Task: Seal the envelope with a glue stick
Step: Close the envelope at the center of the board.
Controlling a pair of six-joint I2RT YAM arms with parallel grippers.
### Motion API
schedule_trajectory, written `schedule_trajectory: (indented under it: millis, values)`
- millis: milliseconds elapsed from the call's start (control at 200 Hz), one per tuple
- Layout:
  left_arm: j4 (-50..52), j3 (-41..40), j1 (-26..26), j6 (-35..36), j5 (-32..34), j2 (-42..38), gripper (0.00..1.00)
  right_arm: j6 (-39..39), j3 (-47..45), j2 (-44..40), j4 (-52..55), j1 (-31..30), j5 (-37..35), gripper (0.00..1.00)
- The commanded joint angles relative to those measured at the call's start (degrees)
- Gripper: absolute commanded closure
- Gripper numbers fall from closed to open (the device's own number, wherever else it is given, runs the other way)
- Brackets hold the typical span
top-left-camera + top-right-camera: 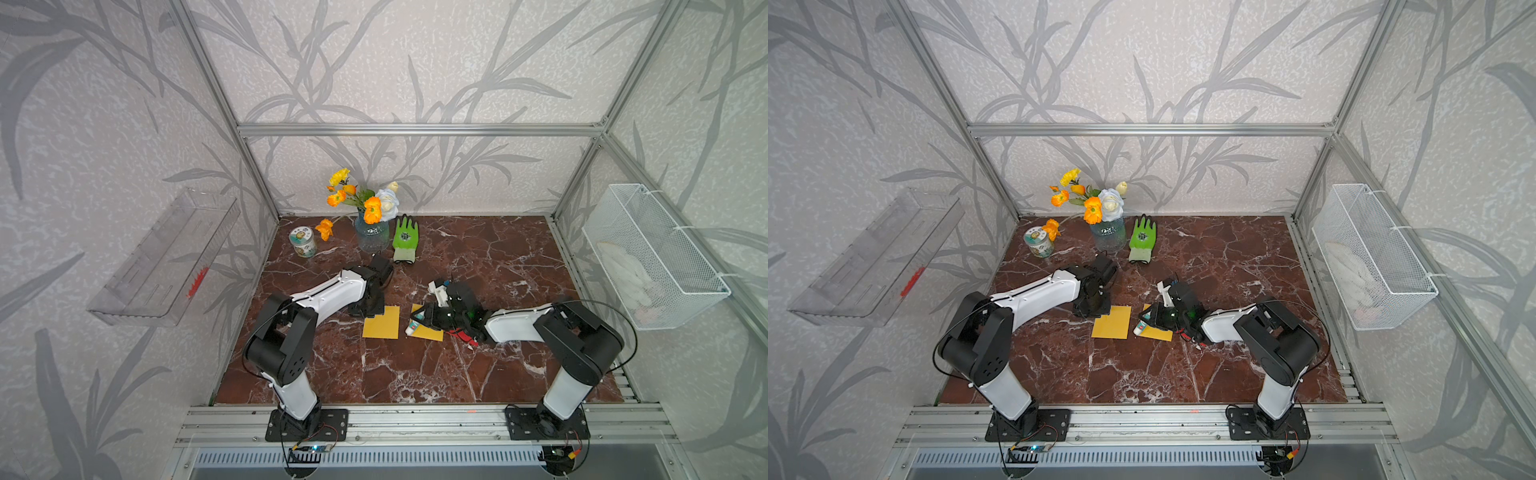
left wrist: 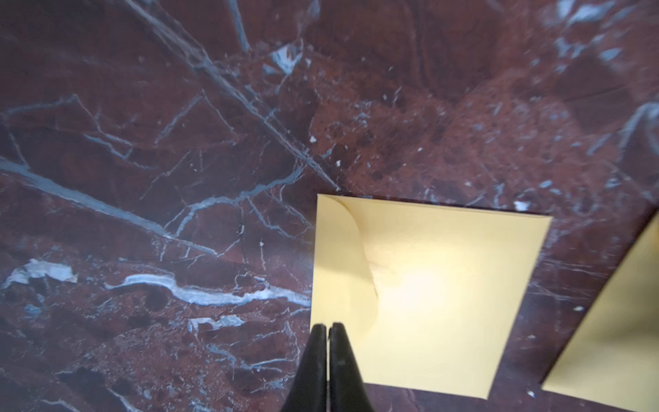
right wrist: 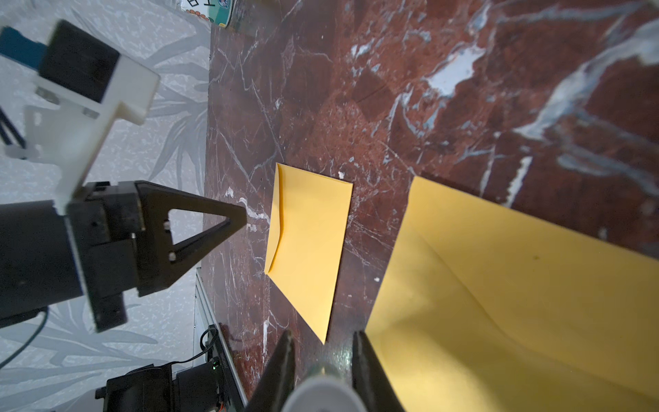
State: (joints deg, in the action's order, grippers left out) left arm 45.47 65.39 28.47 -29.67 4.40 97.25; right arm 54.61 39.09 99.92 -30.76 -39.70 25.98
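Two yellow envelopes lie flat on the marble table. The left envelope (image 1: 382,324) (image 1: 1113,324) (image 2: 445,296) (image 3: 306,246) has its flap folded down. My left gripper (image 1: 371,312) (image 1: 1100,311) (image 2: 327,326) (image 3: 242,217) is shut with nothing in it, its tips over that envelope's flap-side edge. The right envelope (image 1: 430,332) (image 1: 1160,332) (image 3: 499,303) lies partly under my right gripper (image 1: 417,323) (image 1: 1147,322) (image 3: 322,339). This gripper is shut on the glue stick (image 1: 412,328) (image 1: 1140,329) (image 3: 321,392), a white tube with teal print, held over the strip of table between the envelopes.
At the back stand a glass vase of flowers (image 1: 372,235), a green glove (image 1: 405,241) and a small printed jar (image 1: 302,242). A white wire basket (image 1: 652,257) hangs on the right wall. On the left wall hangs a clear shelf (image 1: 166,257).
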Motion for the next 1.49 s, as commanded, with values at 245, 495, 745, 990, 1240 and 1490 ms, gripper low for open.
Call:
schedule_trajectory:
  millis: [245, 495, 745, 990, 1240, 1490]
  values:
    - [-5.7, -3.0, -0.4, -2.2, -6.5, 0.3, 0.97, -1.1, -0.1, -4.5, 1.0, 0.2, -0.3, 1.0]
    - [-7.8, -3.8, -1.3, -1.9, -6.5, 3.5, 1.0, -2.4, 0.1, -5.9, 3.2, 0.2, -0.8, 1.0]
    - [-11.8, -8.0, -2.1, -2.3, -7.1, 5.2, 1.0, -2.5, 0.6, -5.6, 3.7, 0.2, -0.7, 1.0]
    - [-17.3, -14.1, -3.1, -3.2, -10.4, 6.5, 1.0, -2.8, 1.4, -5.6, 5.0, 0.2, -0.5, 1.0]
    - [-23.1, -21.8, -6.1, -8.4, -13.3, 5.4, 1.0, -2.8, 2.0, -5.5, 5.8, 0.2, -0.6, 1.0]
    - [-24.0, -24.6, -7.6, -11.3, -13.7, 8.1, 1.0, -3.1, 2.1, -5.7, 6.7, 0.2, -0.8, 1.0]
